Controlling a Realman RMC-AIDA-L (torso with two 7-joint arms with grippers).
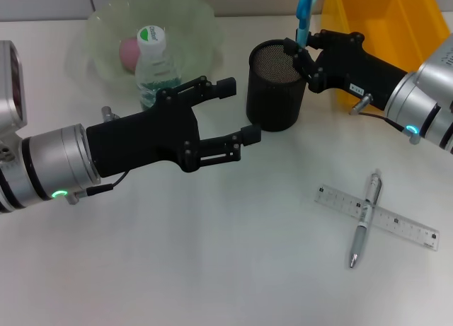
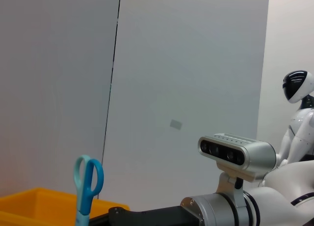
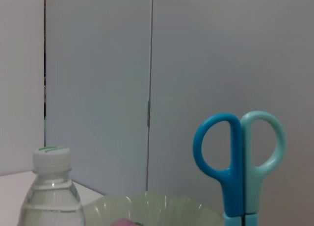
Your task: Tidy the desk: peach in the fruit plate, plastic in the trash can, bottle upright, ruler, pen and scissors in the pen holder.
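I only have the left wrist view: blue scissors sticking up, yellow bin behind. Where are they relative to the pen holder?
Observer: The blue-handled scissors hang upright, blades down, at the far rim of the black mesh pen holder, gripped by the right tool.
Operator: Left tool doing anything?
Observer: The left tool is open, empty, beside the pen holder.
Operator: What's left on the desk?
Observer: The clear plastic ruler and silver pen lie crossed on the white table.
Operator: Bottle?
Observer: The clear plastic bottle stands upright by the translucent green fruit plate.
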